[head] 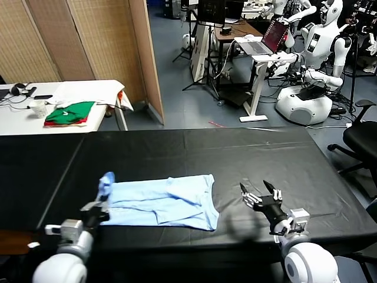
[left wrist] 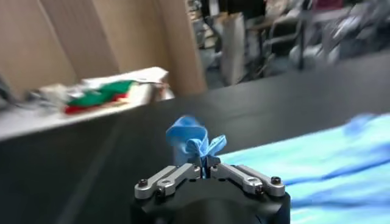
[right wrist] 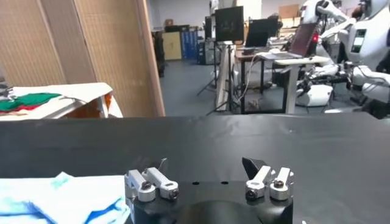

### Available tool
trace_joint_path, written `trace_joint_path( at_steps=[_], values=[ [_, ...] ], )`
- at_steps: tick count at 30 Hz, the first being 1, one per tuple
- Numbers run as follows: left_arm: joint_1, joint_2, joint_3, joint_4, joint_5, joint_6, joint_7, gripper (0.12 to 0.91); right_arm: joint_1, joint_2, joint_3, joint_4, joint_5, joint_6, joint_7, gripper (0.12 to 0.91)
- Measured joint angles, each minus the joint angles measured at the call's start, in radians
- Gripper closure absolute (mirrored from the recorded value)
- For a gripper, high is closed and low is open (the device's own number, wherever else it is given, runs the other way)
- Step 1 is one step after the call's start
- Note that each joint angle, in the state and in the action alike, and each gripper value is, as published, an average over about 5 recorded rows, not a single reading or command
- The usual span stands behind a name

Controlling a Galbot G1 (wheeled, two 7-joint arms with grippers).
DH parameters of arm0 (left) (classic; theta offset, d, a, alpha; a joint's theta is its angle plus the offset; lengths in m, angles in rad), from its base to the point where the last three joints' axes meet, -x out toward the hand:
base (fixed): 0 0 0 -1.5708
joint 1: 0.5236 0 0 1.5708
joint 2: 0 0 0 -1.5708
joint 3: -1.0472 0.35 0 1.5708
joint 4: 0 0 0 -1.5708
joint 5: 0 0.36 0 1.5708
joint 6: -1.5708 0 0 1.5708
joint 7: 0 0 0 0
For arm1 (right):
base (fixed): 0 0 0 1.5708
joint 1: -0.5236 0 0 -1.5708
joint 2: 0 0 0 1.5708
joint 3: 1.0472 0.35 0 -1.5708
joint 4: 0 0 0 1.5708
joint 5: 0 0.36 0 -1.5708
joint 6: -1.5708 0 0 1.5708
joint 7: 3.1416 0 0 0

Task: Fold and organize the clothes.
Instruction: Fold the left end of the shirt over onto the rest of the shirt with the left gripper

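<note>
Left gripper (head: 103, 197): at the near left of the black table (head: 283, 159), fingers pinched tight on the left end of the T-shirt (head: 171, 201), a bunch of cloth lifted above them.
T-shirt: pale blue, spread partly folded across the table's near middle, its left edge raised off the surface.
Right gripper (head: 260, 195): just right of the shirt, clear of it, fingers spread wide, holding nothing.
Background: green and red folded garments (head: 69, 113) on a white table (head: 88, 91), far left.

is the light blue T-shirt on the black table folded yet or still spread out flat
Partly folded: the T-shirt lies in overlapping layers, and the left gripper, shut, pinches its bunched end. The right gripper is open beside it.
</note>
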Motion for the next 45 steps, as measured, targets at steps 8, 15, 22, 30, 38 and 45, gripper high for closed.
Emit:
trace_joint_path(
  at_steps=[8, 15, 22, 30, 38, 45],
  values=[
    [-0.072, -0.094, 0.178, -0.010, -0.071, 0.022, -0.020, 0.845, -0.011, 0.023, 0.002, -0.019, -0.030, 0.005, -0.001, 0.118],
    [-0.131, -0.160, 0.276, 0.009, -0.168, 0.051, -0.045, 0.845, -0.008, 0.031, 0.002, -0.028, -0.039, 0.006, -0.001, 0.118],
    [-0.175, -0.210, 0.328, 0.040, -0.153, 0.048, -0.044, 0.845, -0.006, 0.036, 0.002, -0.034, -0.045, 0.006, -0.002, 0.118],
    [-0.180, -0.240, 0.345, 0.086, -0.078, 0.017, -0.025, 0.845, -0.005, 0.036, -0.004, -0.030, -0.046, 0.006, -0.002, 0.118],
    [-0.161, -0.278, 0.352, 0.125, -0.050, 0.003, 0.003, 0.830, -0.003, 0.037, -0.021, -0.016, -0.043, 0.000, -0.004, 0.118],
    [-0.132, -0.327, 0.371, 0.135, -0.084, -0.007, 0.007, 0.488, 0.010, 0.017, -0.048, -0.027, -0.027, -0.004, -0.010, 0.118]
  ],
)
